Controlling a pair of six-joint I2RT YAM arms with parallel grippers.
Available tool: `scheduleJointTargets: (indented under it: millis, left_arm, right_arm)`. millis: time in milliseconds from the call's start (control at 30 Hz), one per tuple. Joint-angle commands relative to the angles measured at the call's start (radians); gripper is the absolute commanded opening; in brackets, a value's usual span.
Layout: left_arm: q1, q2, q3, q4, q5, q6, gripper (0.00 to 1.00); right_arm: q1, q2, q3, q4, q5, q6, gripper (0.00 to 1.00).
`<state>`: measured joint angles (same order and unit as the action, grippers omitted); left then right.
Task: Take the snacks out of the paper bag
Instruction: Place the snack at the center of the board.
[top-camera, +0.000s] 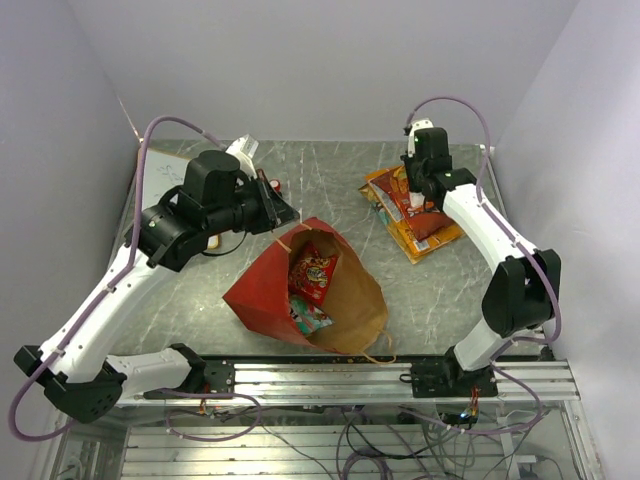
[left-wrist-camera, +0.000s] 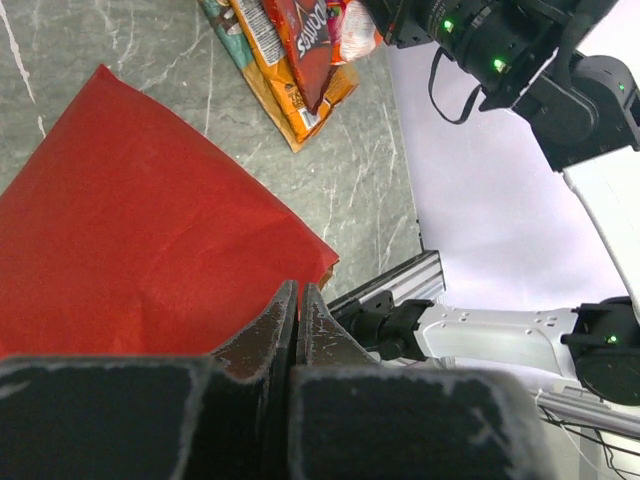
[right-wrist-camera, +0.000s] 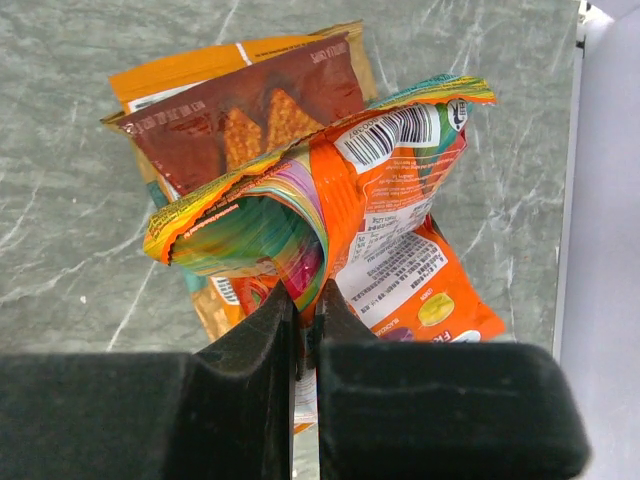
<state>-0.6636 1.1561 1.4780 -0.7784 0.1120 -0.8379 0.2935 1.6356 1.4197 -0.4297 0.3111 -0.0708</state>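
The paper bag (top-camera: 262, 290), red outside and brown inside, lies on its side in the middle of the table with its mouth open toward the near right. A red packet (top-camera: 314, 270) and another packet (top-camera: 308, 316) lie inside it. My left gripper (top-camera: 287, 213) is shut at the bag's far corner. In the left wrist view its fingertips (left-wrist-camera: 297, 290) meet over the bag's red side (left-wrist-camera: 130, 230), and nothing shows between them. My right gripper (top-camera: 414, 196) is shut on an orange and rainbow-coloured packet (right-wrist-camera: 390, 170), over the pile of snacks (top-camera: 420, 228) at the far right. The red Doritos bag (right-wrist-camera: 250, 110) lies in that pile.
A white sheet (top-camera: 165, 165) lies at the far left corner. A small red-capped knob (top-camera: 275, 186) sits behind the left gripper. An aluminium rail (top-camera: 400, 378) runs along the near edge. Pale walls close in the far side, left and right.
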Motion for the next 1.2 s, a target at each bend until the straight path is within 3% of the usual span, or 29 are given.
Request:
scheduleJointTargets:
  millis: [0,267,500,600,733,867,967,1167]
  left_arm:
    - [0.011,-0.033,-0.01,0.021,0.045,-0.013,0.07]
    - [0.011,-0.025,0.046,-0.043,0.04,-0.018,0.07]
    - [0.01,-0.033,0.032,-0.052,0.055,-0.041,0.07]
    - [0.011,-0.061,0.001,-0.027,0.058,-0.073,0.07]
    - [0.01,-0.08,-0.028,-0.007,0.057,-0.095,0.07]
    - [0.011,-0.078,-0.044,0.01,0.061,-0.101,0.07]
    - [0.011,-0.075,-0.051,0.023,0.057,-0.099,0.07]
    - [0.011,-0.066,-0.05,0.002,0.039,-0.074,0.07]
  right_arm:
    - [-0.066,0.026,0.009,0.063,-0.122,-0.001,0.0]
    - [-0.094,0.201,0.035,0.086,-0.218,-0.089,0.0]
    - [-0.094,0.343,0.106,0.027,-0.284,-0.007,0.0]
    - [-0.094,0.361,0.098,0.017,-0.236,0.008,0.19]
    - [-0.094,0.315,0.09,-0.014,-0.226,0.012,0.53]
    - [-0.092,0.223,0.068,-0.039,-0.223,0.037,0.7]
    - [-0.09,0.143,0.041,-0.052,-0.221,0.055,0.79]
    - [-0.074,-0.028,-0.055,-0.064,-0.363,0.157,0.84]
